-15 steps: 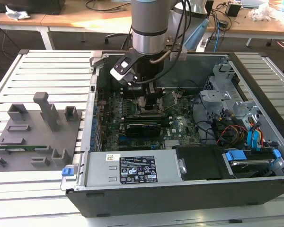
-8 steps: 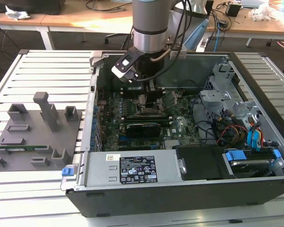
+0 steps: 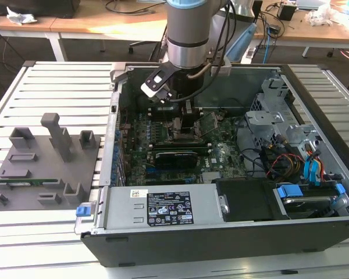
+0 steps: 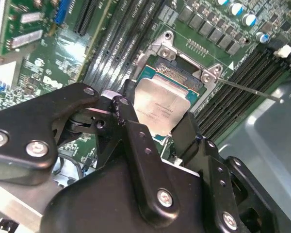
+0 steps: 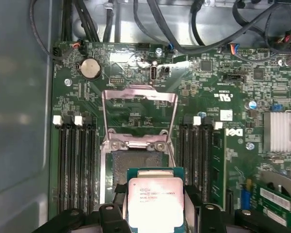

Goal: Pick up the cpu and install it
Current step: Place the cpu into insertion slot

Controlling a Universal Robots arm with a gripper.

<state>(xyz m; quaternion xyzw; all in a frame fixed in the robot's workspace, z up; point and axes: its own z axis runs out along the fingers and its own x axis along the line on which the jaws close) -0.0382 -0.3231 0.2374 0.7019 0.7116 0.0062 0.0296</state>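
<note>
In case: cpu between fingers, over socket.

Silver-grey cpu, green motherboard

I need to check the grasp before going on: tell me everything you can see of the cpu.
The cpu is a flat square chip with a silver-grey metal lid bearing print and a thin green rim. The black gripper holds it by two opposite edges over the open motherboard socket, whose metal frame is flipped up. Whether it touches the socket cannot be told.
</note>
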